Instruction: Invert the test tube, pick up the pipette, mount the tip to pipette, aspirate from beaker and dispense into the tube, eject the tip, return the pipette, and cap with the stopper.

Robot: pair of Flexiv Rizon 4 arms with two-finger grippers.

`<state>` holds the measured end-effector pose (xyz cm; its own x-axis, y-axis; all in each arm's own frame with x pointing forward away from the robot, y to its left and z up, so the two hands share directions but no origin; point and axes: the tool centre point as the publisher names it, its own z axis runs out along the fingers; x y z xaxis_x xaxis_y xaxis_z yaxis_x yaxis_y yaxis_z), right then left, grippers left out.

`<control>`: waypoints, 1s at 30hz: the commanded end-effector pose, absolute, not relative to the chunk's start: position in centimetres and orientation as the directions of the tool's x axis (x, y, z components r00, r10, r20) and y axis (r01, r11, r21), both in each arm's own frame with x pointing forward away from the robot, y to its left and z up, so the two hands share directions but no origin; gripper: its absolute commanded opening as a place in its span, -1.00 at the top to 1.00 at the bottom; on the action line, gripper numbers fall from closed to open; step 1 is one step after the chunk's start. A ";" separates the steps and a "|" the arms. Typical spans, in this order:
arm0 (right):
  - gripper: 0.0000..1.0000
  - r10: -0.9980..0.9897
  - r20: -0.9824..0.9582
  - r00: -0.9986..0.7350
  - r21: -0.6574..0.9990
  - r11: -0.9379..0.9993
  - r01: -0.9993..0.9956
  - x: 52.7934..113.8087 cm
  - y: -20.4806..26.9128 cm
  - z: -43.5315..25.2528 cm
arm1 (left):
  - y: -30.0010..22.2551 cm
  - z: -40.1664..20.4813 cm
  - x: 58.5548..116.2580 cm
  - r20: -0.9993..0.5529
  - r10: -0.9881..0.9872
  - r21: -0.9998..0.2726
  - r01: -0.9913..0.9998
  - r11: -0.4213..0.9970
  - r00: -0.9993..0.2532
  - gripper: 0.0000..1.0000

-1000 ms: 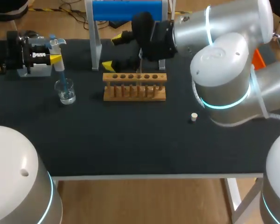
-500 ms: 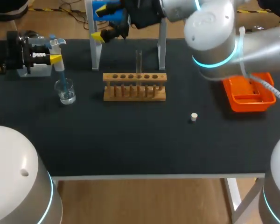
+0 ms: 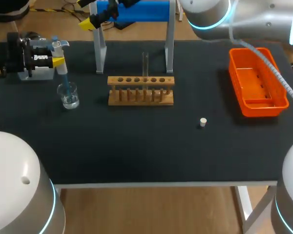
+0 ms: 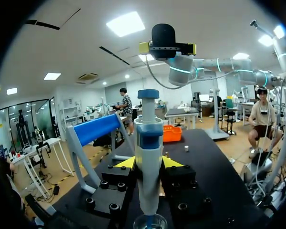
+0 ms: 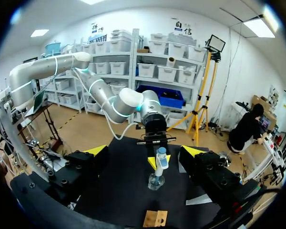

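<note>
Left gripper (image 4: 148, 163) clamped on pipette (image 4: 149, 143), held upright so its tip dips into beaker (image 3: 68, 95); reads as the aspirate step; test tube (image 3: 145, 63) stands mouth-up in wooden rack (image 3: 140, 92), ready to receive; stopper (image 3: 203, 122) lies apart on table (image 3: 136, 146), awaiting capping; right gripper (image 5: 144, 151) fingers wide, empty, high above the table's far edge, probably to leave the rack free.

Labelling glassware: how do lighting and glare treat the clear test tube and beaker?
Head view: the clear glass test tube in the wooden rack is faint against the black table; the small glass beaker catches pale highlights. Right wrist view: beaker plainly visible.
</note>
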<state>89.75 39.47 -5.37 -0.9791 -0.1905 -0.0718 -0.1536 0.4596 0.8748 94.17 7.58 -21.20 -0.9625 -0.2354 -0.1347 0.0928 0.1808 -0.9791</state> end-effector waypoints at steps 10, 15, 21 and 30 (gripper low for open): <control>-1.00 -0.165 -0.094 -0.982 0.848 0.504 -0.166 90.7 41.0 -8.8 | 7.5 -21.2 94.2 -0.136 -0.238 -0.979 0.094 0.181 -0.962 1.00; -1.00 -0.164 -0.086 -0.983 0.854 0.495 -0.157 90.8 41.1 -9.8 | 7.5 -21.2 94.2 -0.136 -0.238 -0.979 0.094 0.181 -0.962 1.00; 1.00 -0.169 -0.084 -0.982 0.858 0.489 -0.158 90.9 41.2 -10.3 | 7.5 -21.2 94.2 -0.136 -0.238 -0.979 0.094 0.181 -0.962 1.00; 1.00 -0.162 -0.081 -0.983 0.855 0.496 -0.152 90.6 41.4 -9.9 | 7.5 -21.2 94.2 -0.136 -0.238 -0.979 0.094 0.181 -0.962 1.00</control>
<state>90.56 41.33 -10.14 -0.9833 -0.1624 -0.0820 -0.1524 0.4892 0.8588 94.17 7.57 -21.20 -0.9625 -0.2354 -0.1348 0.0929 0.1808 -0.9791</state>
